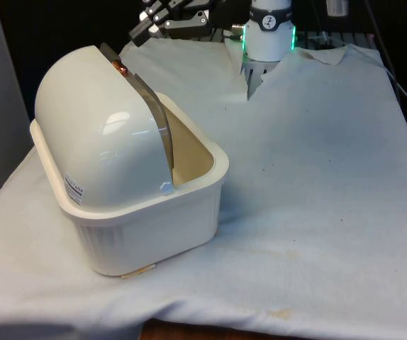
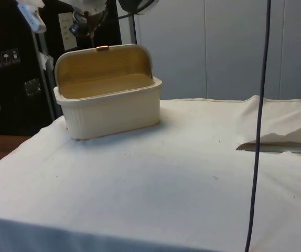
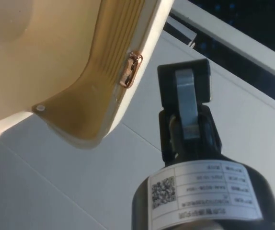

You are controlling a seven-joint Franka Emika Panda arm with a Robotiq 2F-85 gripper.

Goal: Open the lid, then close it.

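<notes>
Wrist view has the gripper (image 3: pixel 185 103) clear of the bread box (image 3: pixel 56 62) lid's copper handle (image 3: pixel 130 70); whether its fingers are open, I cannot tell.

The bread box (image 1: pixel 140 219) sat on the white cloth (image 1: pixel 310 212) toward nine o'clock in the front view, its lid (image 1: pixel 101 142) rolled back over the rear of the tub. The handle (image 1: pixel 120 68) stood at the lid's top edge. My gripper (image 1: pixel 154 18) hung above and behind it, at twelve o'clock from the handle, apart from it.
</notes>
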